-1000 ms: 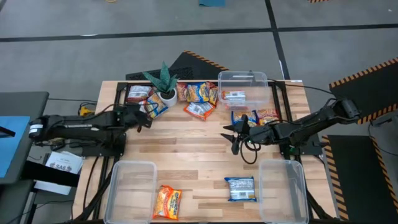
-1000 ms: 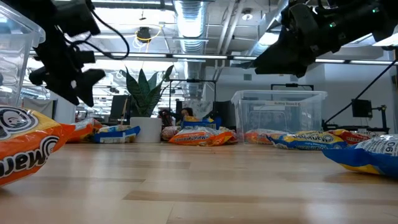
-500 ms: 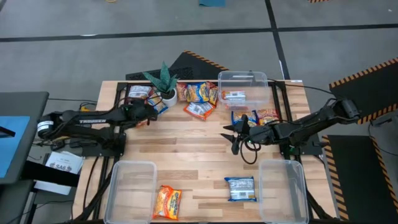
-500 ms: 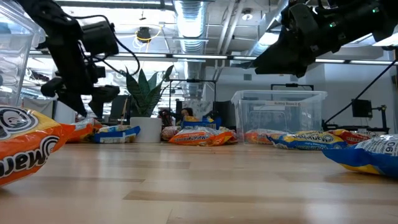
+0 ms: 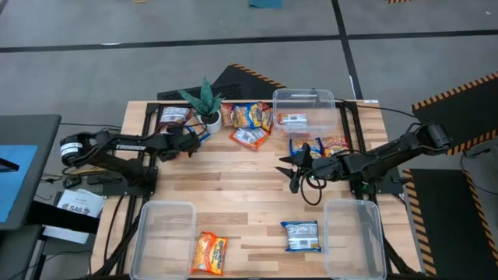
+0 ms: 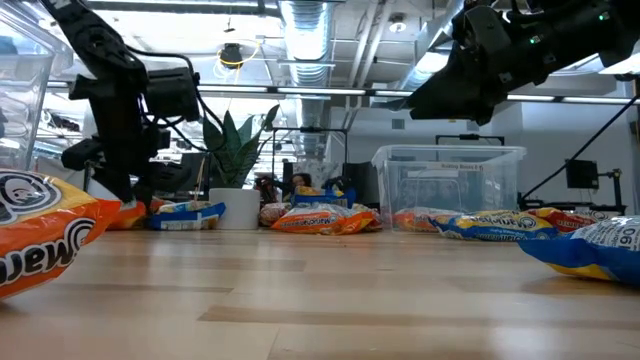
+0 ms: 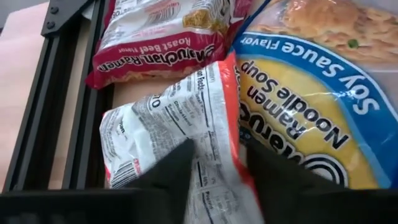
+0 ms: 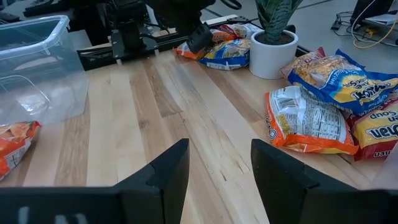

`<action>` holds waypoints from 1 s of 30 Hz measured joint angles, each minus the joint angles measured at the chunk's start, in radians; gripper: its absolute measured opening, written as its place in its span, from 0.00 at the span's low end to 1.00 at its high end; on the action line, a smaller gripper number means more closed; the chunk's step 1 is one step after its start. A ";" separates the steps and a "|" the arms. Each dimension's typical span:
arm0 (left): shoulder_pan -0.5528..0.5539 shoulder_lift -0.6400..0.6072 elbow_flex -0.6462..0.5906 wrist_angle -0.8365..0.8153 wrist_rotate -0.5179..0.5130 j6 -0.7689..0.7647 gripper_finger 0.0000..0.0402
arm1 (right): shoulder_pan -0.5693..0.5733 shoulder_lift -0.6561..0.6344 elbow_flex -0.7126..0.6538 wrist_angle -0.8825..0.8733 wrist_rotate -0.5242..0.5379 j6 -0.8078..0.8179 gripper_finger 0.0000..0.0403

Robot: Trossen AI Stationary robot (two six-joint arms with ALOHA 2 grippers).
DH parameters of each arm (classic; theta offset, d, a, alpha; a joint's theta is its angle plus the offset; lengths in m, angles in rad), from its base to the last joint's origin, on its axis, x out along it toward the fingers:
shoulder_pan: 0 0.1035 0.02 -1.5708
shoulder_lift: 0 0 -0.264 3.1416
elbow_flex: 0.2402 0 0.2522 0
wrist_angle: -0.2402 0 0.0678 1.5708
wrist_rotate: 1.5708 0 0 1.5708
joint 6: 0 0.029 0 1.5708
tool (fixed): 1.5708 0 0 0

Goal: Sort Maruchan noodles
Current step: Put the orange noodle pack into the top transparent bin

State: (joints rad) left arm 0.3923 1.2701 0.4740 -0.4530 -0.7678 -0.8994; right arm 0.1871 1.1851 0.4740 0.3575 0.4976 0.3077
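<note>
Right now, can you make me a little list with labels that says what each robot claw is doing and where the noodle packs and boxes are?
Left claw: by the plant, fingers around a white-and-red noodle pack at the table's far left corner
Right claw: open, empty, above the middle of the table
Far box: one pack inside
Near boxes: left box and right box, no packs seen inside
Near packs: orange pack and blue pack, between the near boxes
Plant: far side, packs on both sides
</note>
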 joint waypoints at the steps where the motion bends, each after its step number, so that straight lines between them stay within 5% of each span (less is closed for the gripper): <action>1: -0.007 -0.001 0.000 0.000 -0.004 0.007 0.20 | 0.000 0.000 0.000 0.000 0.000 0.001 0.48; 4: -0.031 -0.033 -0.001 -0.002 -0.007 0.028 0.04 | 0.000 0.000 0.000 0.000 0.000 0.002 0.48; 20: -0.300 -0.508 0.098 -0.158 0.113 0.202 0.00 | 0.000 0.000 0.000 0.007 -0.001 0.006 0.48; 30: -0.536 -0.436 0.225 0.032 0.238 0.374 0.00 | 0.002 0.009 0.001 0.172 -0.200 -0.034 0.48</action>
State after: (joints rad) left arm -0.1436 0.8343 0.6995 -0.4209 -0.5302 -0.5253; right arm 0.1887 1.1943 0.4750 0.5296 0.2981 0.2739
